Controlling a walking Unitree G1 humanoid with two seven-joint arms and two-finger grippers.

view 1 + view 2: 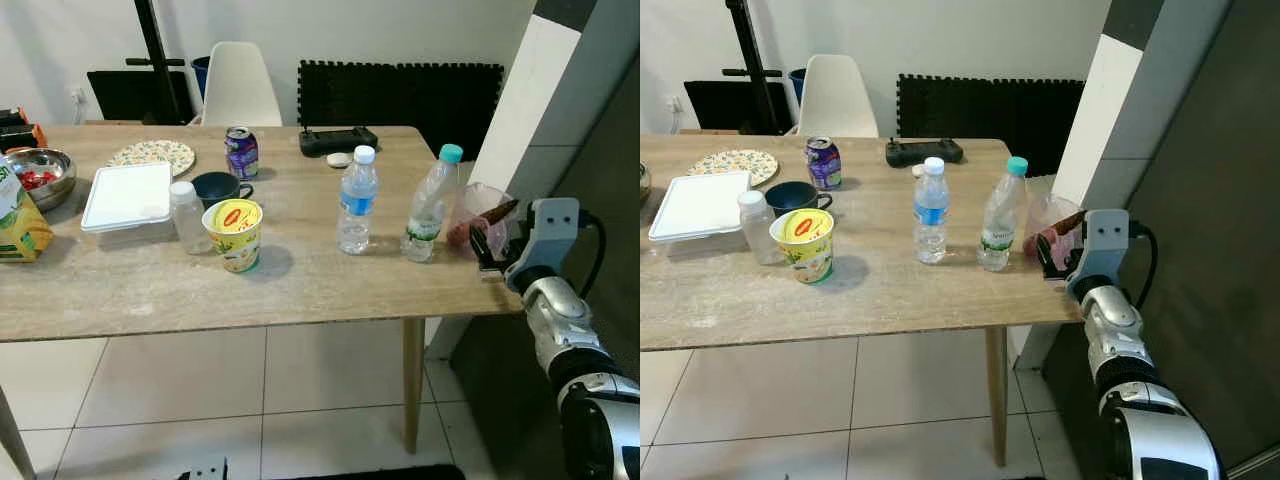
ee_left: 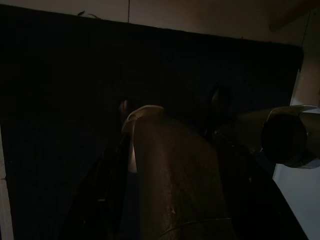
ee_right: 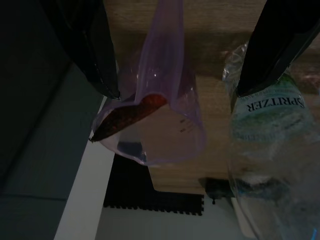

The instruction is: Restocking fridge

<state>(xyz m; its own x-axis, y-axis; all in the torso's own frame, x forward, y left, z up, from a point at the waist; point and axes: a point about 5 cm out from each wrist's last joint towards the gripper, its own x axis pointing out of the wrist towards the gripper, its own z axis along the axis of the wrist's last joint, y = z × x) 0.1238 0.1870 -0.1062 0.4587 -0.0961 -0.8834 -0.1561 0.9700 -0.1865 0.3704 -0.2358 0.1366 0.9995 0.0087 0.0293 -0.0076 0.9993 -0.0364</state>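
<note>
From the head, the right gripper sits at the table's near right corner beside the plastic cup, with both bottles unmoved, so restocking has barely begun. The right wrist shows the fingers spread either side of that cup (not yet pinching); the left wrist is too dark to tell its jaws

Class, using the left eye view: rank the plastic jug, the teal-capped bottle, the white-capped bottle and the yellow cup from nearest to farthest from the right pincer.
1. Plastic jug, right beside the right pincer at the table's right edge.
2. Teal-capped bottle, just left.
3. White-capped bottle, mid-table.
4. Yellow cup, farthest left.

Two bottles mid-table, plastic jug at right edge, cup left of bottles
</note>
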